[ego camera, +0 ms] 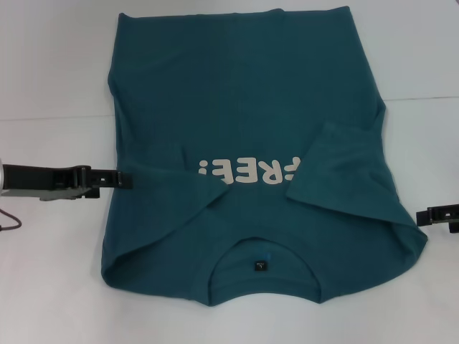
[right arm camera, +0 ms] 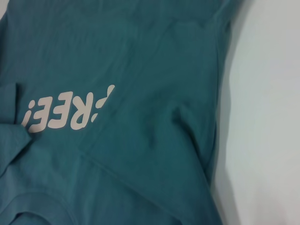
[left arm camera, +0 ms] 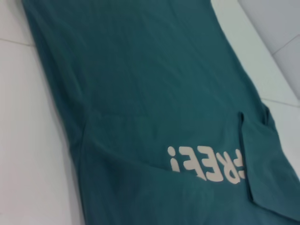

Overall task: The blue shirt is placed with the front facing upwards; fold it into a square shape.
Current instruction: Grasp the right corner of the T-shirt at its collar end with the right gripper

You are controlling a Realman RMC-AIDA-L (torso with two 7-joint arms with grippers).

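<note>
The left gripper, state unclear like the right gripper's, hangs clear of the soft, creased blue shirt.

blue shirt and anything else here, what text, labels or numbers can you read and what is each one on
"FREE!" in white letters on the chest of the blue shirt, upside down from the head view, its first letter partly covered by the folded-in sleeve.
Small dark neck label inside the collar: too small to read.

Looks like a robot test lab: a plain white bench with one seam across it, nothing homely around.
</note>
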